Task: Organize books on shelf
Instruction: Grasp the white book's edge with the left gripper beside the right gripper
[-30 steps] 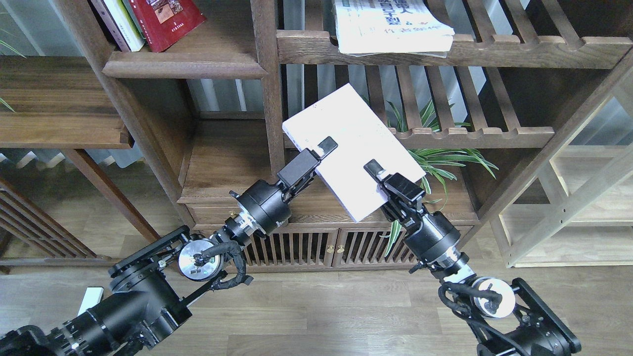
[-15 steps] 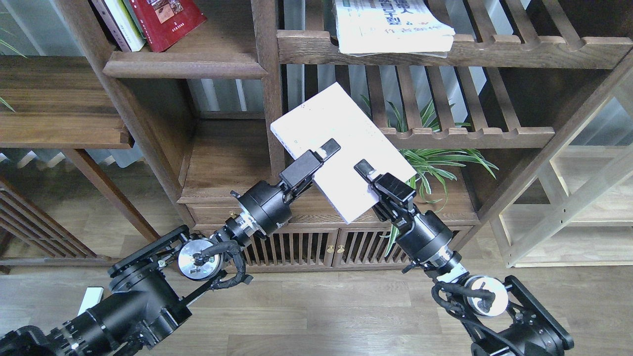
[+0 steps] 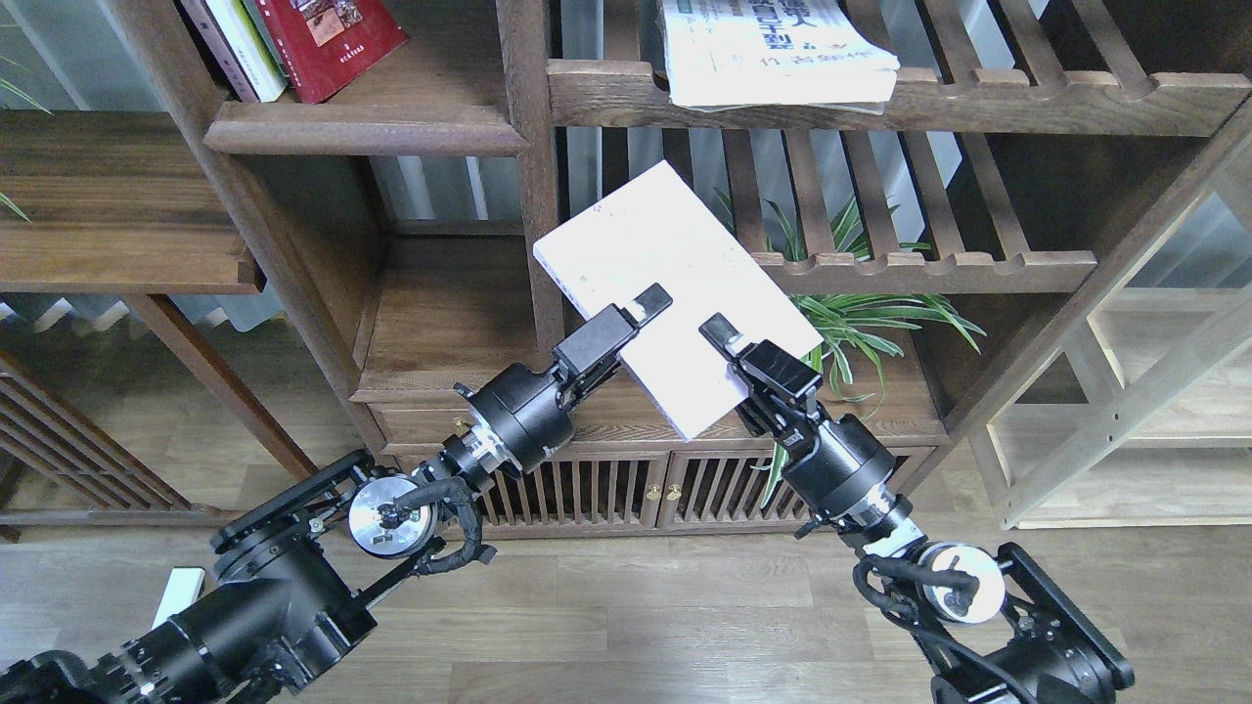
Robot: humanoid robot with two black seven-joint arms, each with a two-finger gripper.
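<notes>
The thick pale lavender-white book (image 3: 675,259) is held tilted in the air in front of the bookcase's middle post. My left gripper (image 3: 648,303) is shut on its lower left edge. My right gripper (image 3: 721,334) is shut on its lower right edge. Only the upper finger of each shows; the lower ones are hidden under the book. The thin red book (image 3: 331,37) leans on the solid wooden shelf (image 3: 362,129) at the upper left. The large white book with dark blue characters (image 3: 778,54) lies on the upper slatted rack.
Other upright books (image 3: 235,44) stand left of the red one. A green plant (image 3: 871,318) sits behind the lower slatted rack (image 3: 929,269). A low cabinet (image 3: 606,489) with slatted doors stands below, and a side shelf (image 3: 117,259) juts out at the left.
Both grippers have carried the lavender-white book a little to the left. Over the last half second it has hardly moved.
</notes>
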